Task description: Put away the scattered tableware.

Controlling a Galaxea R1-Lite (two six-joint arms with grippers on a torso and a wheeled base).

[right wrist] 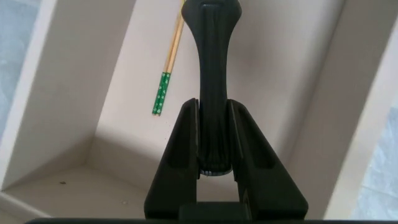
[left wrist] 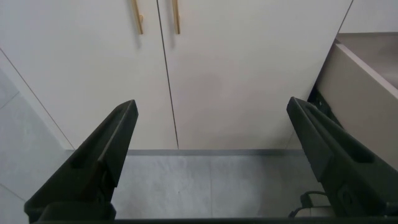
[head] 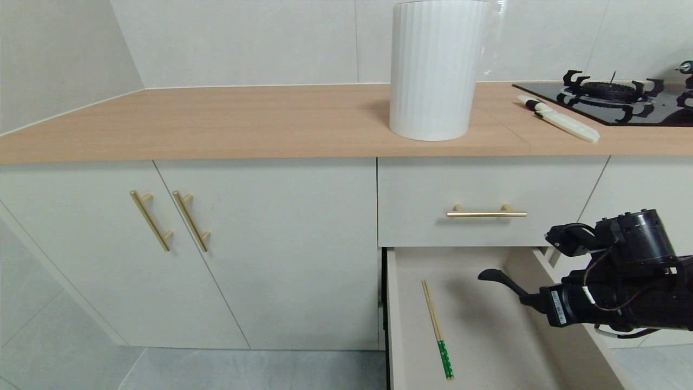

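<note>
A black utensil (right wrist: 213,56) was grasped in the right end effector (right wrist: 213,109) above the open drawer (head: 487,346), its long axis pointed inward. The chopsticks (head: 436,325) lay below, towards the left. The left end effector (left wrist: 211,107) was released, facing the cabinet doors.

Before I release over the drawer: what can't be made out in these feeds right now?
Black utensil in the right gripper: far end cut off by the right wrist view's edge; too small in the head view to tell its type.
Drawer: near end cut off by the head view's lower edge; right side hidden behind the right arm.
White container: top cut off, contents hidden by its wall.
</note>
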